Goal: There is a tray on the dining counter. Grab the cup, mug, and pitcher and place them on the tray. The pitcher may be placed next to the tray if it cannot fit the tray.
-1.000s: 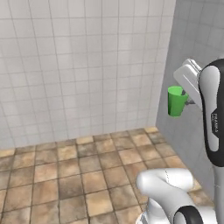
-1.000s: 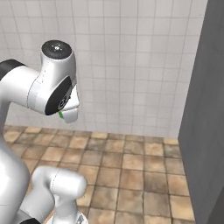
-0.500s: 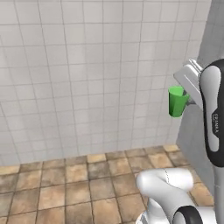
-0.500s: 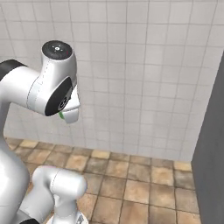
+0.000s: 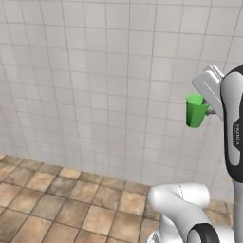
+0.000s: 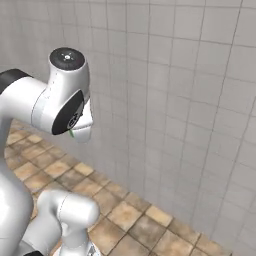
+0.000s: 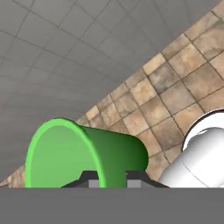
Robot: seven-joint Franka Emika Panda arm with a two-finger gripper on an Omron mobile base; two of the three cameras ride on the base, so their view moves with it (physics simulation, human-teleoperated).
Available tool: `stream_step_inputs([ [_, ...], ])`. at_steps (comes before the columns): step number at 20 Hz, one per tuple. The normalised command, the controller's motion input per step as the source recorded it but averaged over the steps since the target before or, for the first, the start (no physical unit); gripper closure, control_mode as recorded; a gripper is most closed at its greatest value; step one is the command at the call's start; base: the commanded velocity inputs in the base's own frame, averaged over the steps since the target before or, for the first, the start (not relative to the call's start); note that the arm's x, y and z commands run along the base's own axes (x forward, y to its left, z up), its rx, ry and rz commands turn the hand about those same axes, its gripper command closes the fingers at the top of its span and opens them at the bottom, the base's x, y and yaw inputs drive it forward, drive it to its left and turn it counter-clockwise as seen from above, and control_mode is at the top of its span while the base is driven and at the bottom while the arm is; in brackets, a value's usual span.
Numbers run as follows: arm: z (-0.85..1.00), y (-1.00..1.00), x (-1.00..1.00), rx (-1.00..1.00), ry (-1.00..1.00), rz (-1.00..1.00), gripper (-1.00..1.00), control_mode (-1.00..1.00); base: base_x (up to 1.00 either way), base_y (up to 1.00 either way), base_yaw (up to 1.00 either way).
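One cup [image 5: 195,110], green and tapered, is clamped at its rim by the gripper [image 7: 111,177], held upright in the air in front of the white tiled wall [image 5: 95,85], well above the brown tiled floor [image 5: 52,204]. The fingertips are mostly hidden behind the cup.

The small tapered green plastic cup [image 5: 195,110] sits in the end effector [image 7: 111,180], its wall clamped between the two fingers, raised well above the brown tiled floor [image 5: 57,204]. The white tiled wall [image 5: 104,85] stands behind the cup, and the floor meets that wall below the cup.
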Motion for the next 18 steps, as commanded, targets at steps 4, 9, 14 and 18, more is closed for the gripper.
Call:
stream_step_inputs([
  [4, 0.00, 0.00, 0.00, 0.00, 0.00, 0.00, 1.00, 1.00, 0.84, 0.44, 0.74],
  [9, 0.00, 0.00, 0.00, 0.00, 0.00, 0.00, 1.00, 1.00, 0.93, 0.33, 0.74],
  [14, 0.00, 0.00, 0.00, 0.00, 0.00, 0.00, 1.00, 1.00, 1.00, 0.05, 0.64],
  [18, 0.00, 0.00, 0.00, 0.00, 0.00, 0.00, 1.00, 1.00, 1.00, 0.00, 0.62],
])
